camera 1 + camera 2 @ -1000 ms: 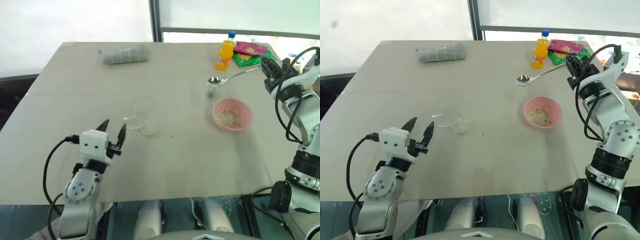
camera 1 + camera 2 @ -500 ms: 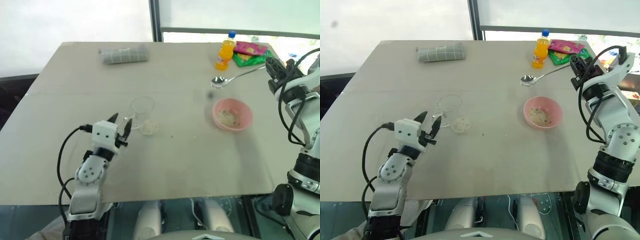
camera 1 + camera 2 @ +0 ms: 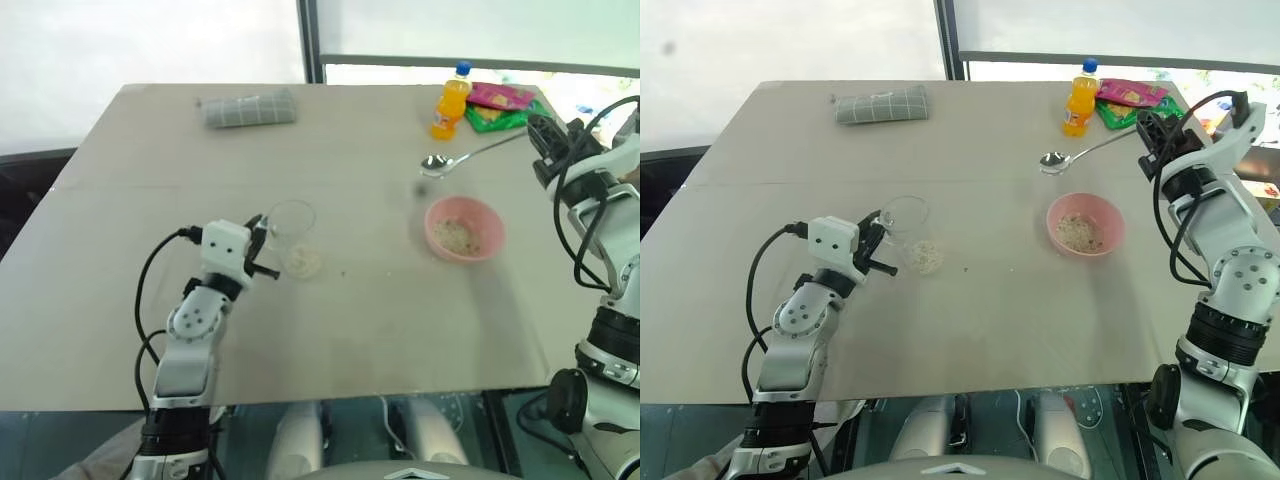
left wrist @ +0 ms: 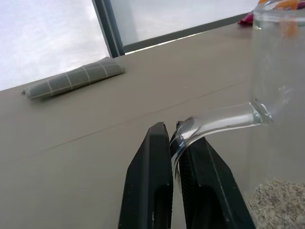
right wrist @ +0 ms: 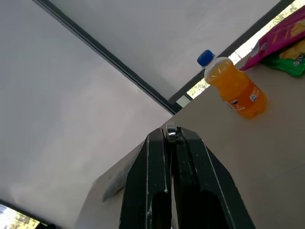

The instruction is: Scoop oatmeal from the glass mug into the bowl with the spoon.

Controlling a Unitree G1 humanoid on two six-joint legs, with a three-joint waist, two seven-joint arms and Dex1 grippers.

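The glass mug (image 3: pixel 291 222) stands on the table left of centre, with pale oatmeal (image 3: pixel 304 263) in its bottom. My left gripper (image 3: pixel 258 243) is shut on the mug's side handle (image 4: pixel 209 125), which sits between the two black fingers (image 4: pixel 155 162). The pink bowl (image 3: pixel 488 243) sits to the right and holds a little oatmeal (image 3: pixel 457 235). My right gripper (image 3: pixel 546 136) is shut on the end of the spoon's handle. The spoon (image 3: pixel 434 162) hangs level above the table just beyond the bowl, pointing left.
An orange drink bottle (image 3: pixel 451 101) and bright snack packets (image 3: pixel 500 105) stand at the far right corner. A folded grey checked cloth (image 3: pixel 250 108) lies at the far left. The table's near edge (image 3: pixel 350 395) runs below my arms.
My left gripper has moved forward to the mug and shut on its handle. The right gripper and spoon have stayed almost still.
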